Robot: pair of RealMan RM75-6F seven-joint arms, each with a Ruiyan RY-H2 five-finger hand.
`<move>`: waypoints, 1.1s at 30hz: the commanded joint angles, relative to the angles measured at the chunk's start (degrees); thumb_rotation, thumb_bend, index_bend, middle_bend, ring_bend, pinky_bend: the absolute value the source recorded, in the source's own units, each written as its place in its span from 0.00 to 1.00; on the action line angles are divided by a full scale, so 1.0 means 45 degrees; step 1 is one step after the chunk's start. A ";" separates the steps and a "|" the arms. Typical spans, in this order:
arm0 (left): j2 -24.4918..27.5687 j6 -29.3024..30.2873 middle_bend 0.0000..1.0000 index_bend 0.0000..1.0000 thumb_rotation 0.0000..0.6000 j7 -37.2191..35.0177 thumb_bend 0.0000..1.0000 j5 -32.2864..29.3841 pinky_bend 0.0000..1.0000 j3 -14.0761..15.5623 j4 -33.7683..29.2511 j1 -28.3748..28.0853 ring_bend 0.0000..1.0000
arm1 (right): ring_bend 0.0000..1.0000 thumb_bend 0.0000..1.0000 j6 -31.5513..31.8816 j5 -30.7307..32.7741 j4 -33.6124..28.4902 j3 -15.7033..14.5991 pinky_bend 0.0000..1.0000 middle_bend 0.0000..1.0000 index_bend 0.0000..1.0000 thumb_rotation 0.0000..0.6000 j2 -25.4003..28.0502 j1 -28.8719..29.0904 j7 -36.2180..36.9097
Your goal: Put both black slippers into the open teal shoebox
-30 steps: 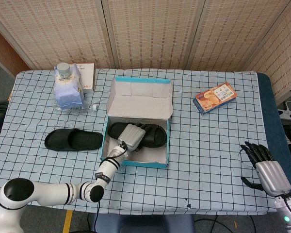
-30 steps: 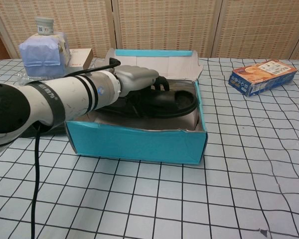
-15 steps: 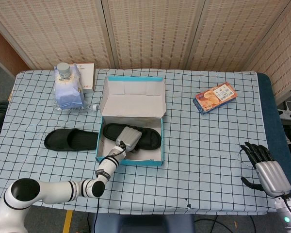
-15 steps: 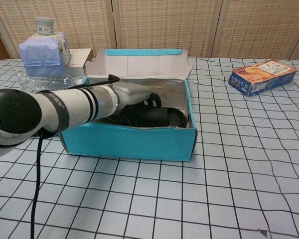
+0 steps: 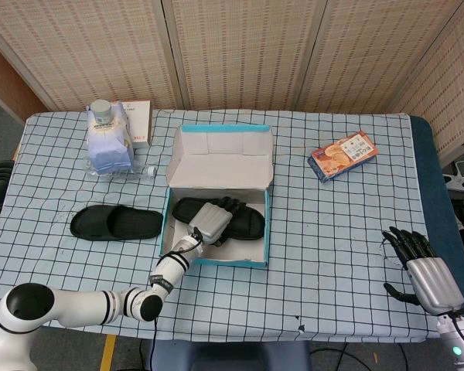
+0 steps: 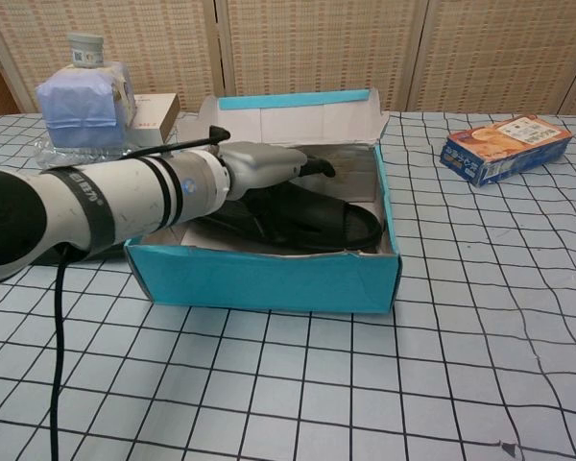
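We are looking at the risk first: the teal shoebox [image 5: 216, 193] is light and sitting loose on the checked bench [image 5: 340, 255], so if our left hand [image 5: 212, 219] is dragging on the slipper in the box [image 5: 251, 222] while pulling out, it could be tugging the slipper over the wall or sliding the whole box off its spot. We are also judging that the forearm, which is crossing the near left wall in the chest view, could be catching that rim and tipping the box. The second slipper [image 5: 116, 222] is lying on the bench to the left of the box, apart from it, so the task looks to us about half done, and a shoved box would be making the next placement harder. As for the hand itself, in the chest view our left hand [image 6: 269, 165] is reaching in above the slipper [image 6: 307, 219] with its fingers stretched forward and only loosely spread; we are not seeing them wrapped around anything, so we are reading it as released, hovering over or lightly touching the strap, though contact is hard to confirm. Our right hand [image 5: 421, 272] is hovering over the bench's far right edge, fingers apart, holding nothing, well away from the snack box [image 5: 342, 155].
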 commanded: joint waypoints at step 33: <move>0.5836 0.3812 0.00 0.00 1.00 -0.0982 0.39 0.1703 0.12 0.1992 -0.5436 0.4095 0.00 | 0.00 0.14 0.2526 -0.2150 -0.0725 -0.0178 0.00 0.00 0.00 0.95 0.0427 -0.0780 0.0187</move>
